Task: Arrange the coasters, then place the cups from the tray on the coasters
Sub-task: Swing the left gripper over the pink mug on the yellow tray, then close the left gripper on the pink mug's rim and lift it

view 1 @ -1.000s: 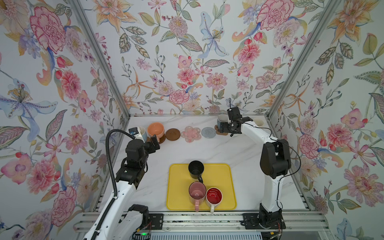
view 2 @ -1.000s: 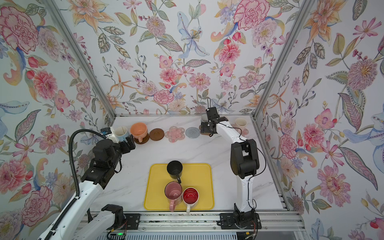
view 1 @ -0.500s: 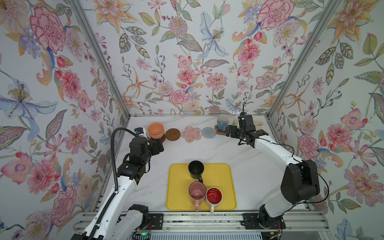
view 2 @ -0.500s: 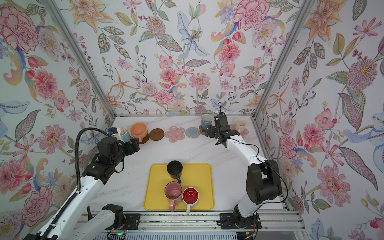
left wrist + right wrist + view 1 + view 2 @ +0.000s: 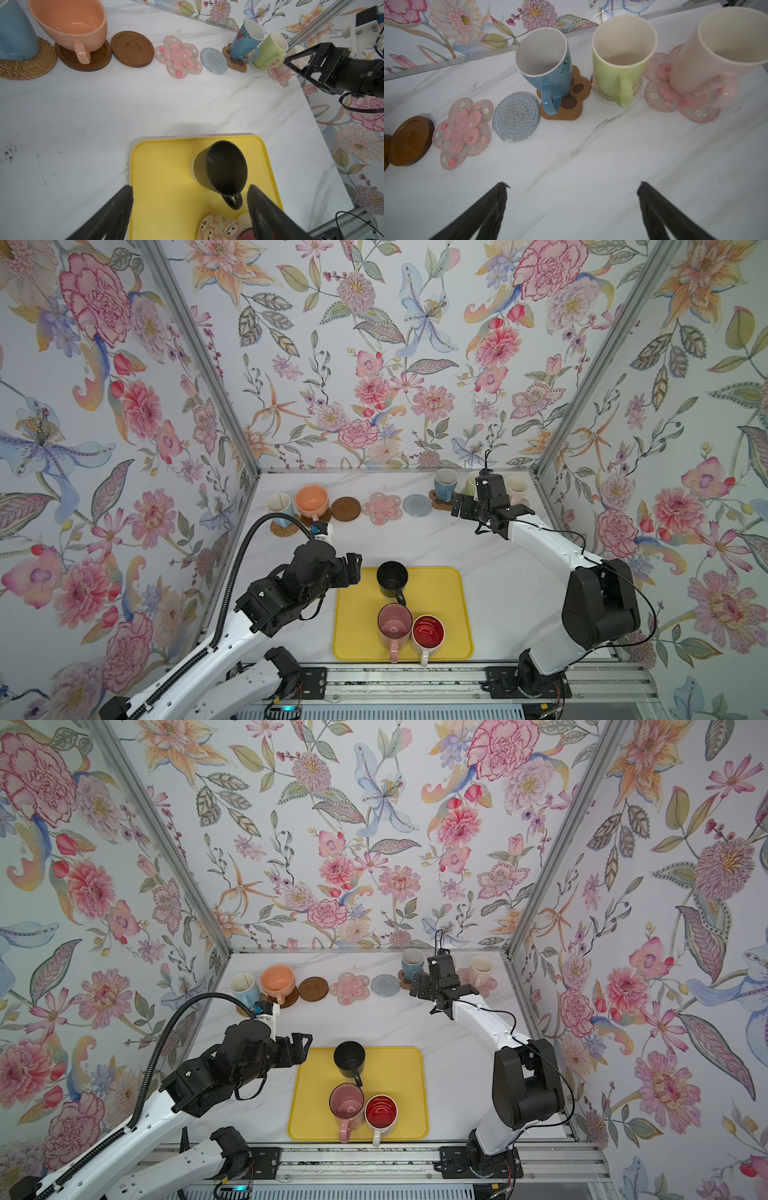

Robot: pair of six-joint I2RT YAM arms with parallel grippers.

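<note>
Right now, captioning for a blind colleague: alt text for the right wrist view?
A blue mug, a green mug and a pale pink mug stand on coasters. Beside them a grey coaster, a flower coaster and a brown coaster lie bare. The right gripper is open, holding nothing.

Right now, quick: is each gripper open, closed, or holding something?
Left gripper: open, holding nothing, facing the black mug.
Right gripper: open, holding nothing.
</note>
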